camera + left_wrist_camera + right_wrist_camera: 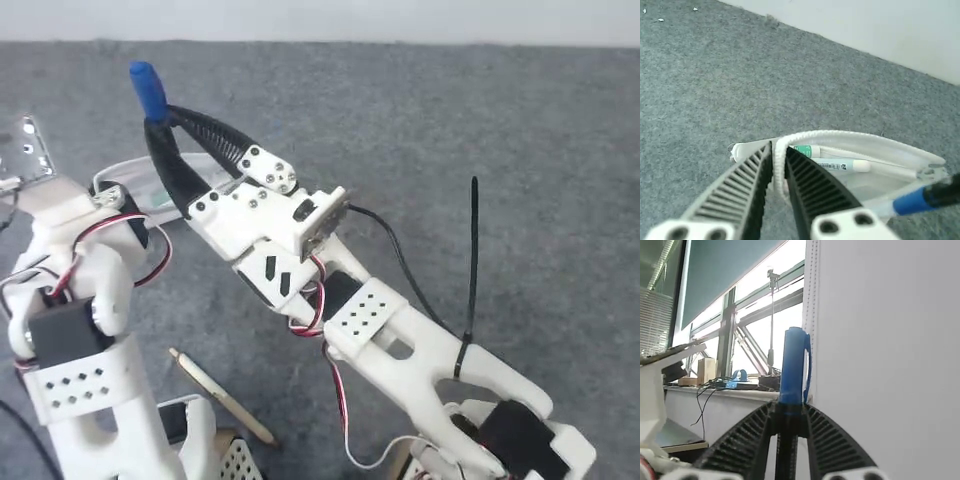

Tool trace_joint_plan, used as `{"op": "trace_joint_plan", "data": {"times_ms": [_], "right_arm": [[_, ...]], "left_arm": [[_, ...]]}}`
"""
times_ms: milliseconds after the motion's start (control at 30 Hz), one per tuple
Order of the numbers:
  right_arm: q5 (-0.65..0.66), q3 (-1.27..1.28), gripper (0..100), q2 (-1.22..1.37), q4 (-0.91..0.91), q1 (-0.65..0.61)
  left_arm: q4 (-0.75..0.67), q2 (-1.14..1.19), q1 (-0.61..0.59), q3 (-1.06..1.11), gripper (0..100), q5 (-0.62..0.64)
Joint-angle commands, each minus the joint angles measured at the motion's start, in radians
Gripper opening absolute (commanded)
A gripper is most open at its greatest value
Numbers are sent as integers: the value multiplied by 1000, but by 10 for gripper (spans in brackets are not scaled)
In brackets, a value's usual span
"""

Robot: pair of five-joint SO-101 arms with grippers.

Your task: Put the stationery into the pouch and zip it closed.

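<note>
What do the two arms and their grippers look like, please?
The left arm and right arm are white plastic with diamond-shaped holes, dark motors and red, white and black wires. The left gripper and right gripper have dark ribbed tapering fingers.

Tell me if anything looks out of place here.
One pen lies loose on the mat, apart from the pouch. The right tool holds a blue pen upright, cap up.
</note>
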Motion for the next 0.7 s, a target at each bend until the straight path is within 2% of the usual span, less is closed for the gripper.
{"op": "trace_joint_plan", "data": {"times_ms": [0,267,400,667], "right_arm": [[14,-49,6,-33,-25,38],[11,-109,6,110,-28,48],[12,-118,6,191,-97,48],[14,-64,6,199,-82,44]], "left_arm": [[-21,2,12,-1,12,-8],[-23,2,12,-1,12,-8],[-21,2,11,-1,12,-8],[-18,2,9,1,12,-8]]}}
